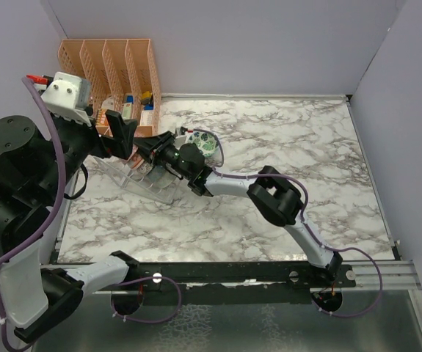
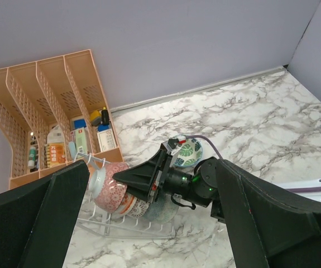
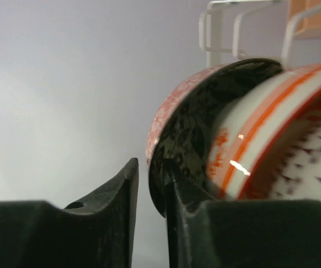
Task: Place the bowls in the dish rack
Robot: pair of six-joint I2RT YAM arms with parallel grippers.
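Observation:
The clear dish rack (image 1: 133, 176) stands at the far left and also shows in the left wrist view (image 2: 121, 228). Three bowls lean on edge in it: a red-patterned bowl (image 2: 107, 187), a white bowl with orange bands (image 2: 124, 204) and a grey speckled bowl (image 2: 163, 211). The teal-green bowl (image 1: 202, 143) sits upright on the table just right of the rack (image 2: 188, 152). My right gripper (image 1: 143, 147) straddles the red-patterned bowl's rim (image 3: 159, 139), one finger inside and one outside, with a gap on the outer side. My left gripper (image 1: 125, 134) hangs open and empty above the rack.
An orange perforated organizer (image 1: 111, 73) with small boxes in its slots stands in the back left corner, right behind the rack. Grey walls close the table at the back and both sides. Bare marble table (image 1: 299, 147) lies to the right.

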